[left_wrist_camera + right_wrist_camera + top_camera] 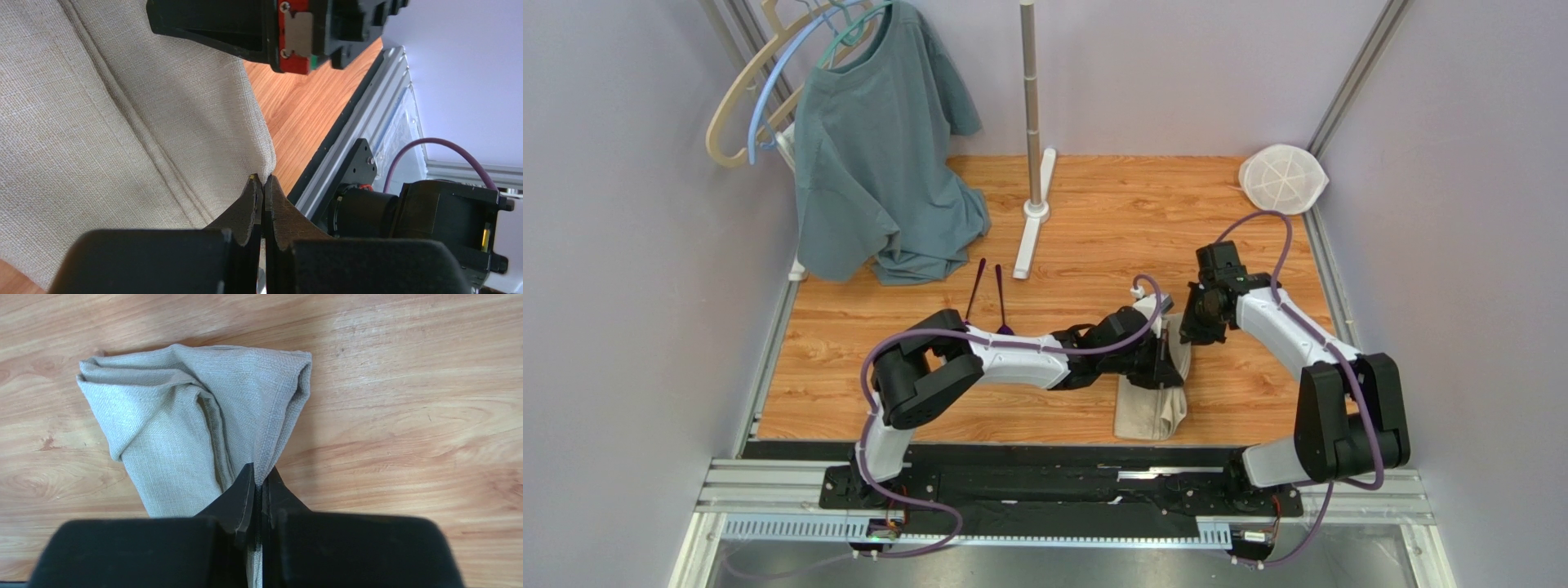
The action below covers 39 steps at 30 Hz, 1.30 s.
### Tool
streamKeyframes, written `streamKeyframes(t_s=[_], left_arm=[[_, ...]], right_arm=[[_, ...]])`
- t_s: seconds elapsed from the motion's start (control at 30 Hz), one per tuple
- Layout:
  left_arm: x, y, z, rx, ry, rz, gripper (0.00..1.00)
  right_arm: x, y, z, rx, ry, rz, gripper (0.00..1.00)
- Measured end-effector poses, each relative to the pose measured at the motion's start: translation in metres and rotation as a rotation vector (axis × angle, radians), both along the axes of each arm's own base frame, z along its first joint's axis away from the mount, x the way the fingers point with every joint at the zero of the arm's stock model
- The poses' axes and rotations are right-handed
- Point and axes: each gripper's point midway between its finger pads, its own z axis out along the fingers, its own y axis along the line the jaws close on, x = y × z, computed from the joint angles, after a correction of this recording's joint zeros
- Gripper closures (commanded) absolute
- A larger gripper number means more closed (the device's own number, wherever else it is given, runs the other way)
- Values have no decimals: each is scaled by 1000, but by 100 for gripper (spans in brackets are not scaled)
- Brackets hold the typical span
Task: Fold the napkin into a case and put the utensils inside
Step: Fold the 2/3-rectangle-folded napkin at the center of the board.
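The beige napkin (1149, 414) lies folded into a narrow oblong on the wooden table, near the front and right of centre. My left gripper (1169, 364) is shut on its right edge, about midway along; in the left wrist view the tips (264, 180) pinch the edge of the cloth (123, 110). My right gripper (1192, 333) sits just beyond, also shut on the napkin, with a hemmed edge (184, 416) caught between its tips (259, 478). Two utensils, spoons with dark handles (976, 292) (1000, 299), lie left of the arms; the left forearm partly covers their bowls.
A grey-green T-shirt (879, 159) hangs from hangers (768, 86) at the back left, its hem on the table. A metal stand pole (1030, 110) rises at the back centre. A white mesh disc (1284, 178) lies in the back right corner. Metal rails (1320, 263) border the table.
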Motion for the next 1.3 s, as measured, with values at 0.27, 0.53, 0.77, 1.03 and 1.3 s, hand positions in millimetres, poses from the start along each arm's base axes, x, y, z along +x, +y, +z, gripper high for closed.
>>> streamKeyframes(t_s=[0.27, 0.53, 0.77, 1.03, 1.3], left_arm=[[6, 10, -9, -67, -7, 12, 100], [2, 26, -15, -108, -29, 22, 100], [2, 40, -15, -181, -63, 39, 100], [3, 56, -14, -258, -94, 56, 100], [-7, 74, -33, -260, -92, 49, 100]], right_arm=[[4, 16, 17, -155, 16, 81, 100], [1, 33, 10, -288, 88, 80, 100], [0, 44, 13, -290, 96, 24, 100], [3, 63, 5, -256, 117, -6, 95], [12, 83, 3, -193, 88, 12, 56]])
